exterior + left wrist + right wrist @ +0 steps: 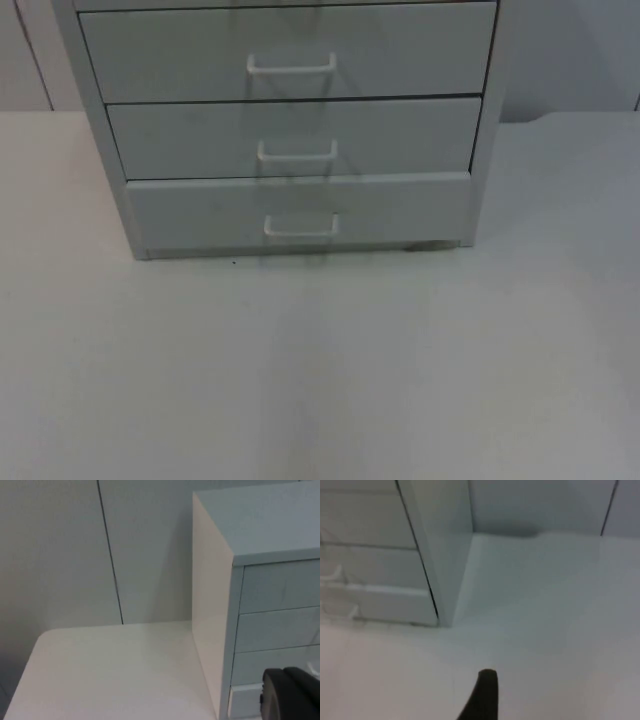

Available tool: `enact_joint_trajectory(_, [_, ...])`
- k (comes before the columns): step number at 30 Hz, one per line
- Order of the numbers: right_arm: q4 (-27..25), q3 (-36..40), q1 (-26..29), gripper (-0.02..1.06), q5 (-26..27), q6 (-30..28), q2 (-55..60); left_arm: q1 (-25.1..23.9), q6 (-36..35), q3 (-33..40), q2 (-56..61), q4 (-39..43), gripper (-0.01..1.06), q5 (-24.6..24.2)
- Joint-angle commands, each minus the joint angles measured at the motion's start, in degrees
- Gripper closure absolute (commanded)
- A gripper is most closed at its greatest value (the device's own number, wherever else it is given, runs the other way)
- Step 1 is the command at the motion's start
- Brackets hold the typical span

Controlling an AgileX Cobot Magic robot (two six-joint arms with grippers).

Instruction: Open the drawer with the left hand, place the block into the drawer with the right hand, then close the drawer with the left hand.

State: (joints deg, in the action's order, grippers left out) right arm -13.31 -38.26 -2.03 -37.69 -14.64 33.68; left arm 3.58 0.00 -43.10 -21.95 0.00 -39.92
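Drawer unit [290, 130] stood at table [320, 380] rear, all drawers shut, bottom one [298, 212] proud; looked like pre-open stage w/ left gripper [292, 692] beside unit, right gripper [482, 695] moving, finger states unclear; next: left to handle [300, 226].

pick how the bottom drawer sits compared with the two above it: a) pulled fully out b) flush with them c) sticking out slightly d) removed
c, the bottom drawer juts a little past the cabinet front, while the middle drawer sits flush.
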Motion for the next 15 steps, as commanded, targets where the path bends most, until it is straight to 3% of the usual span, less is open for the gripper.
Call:
enact_joint_trajectory(1, [-0.9,0.0,0.2,0.29,-0.5,-1.9,-3.1,-0.2,-0.3,2.4,4.0,-1.1,1.05,-0.6])
enact_joint_trajectory(10, [-0.8,0.0,0.2,0.29,-6.5,0.4,-13.6,-0.2,0.0,10.7,16.9,-0.5,1.05,-1.6])
enact_joint_trajectory(15, [-0.7,0.0,0.2,0.29,-10.9,1.1,-16.8,-0.2,0.0,14.5,21.9,0.4,1.05,-6.1])
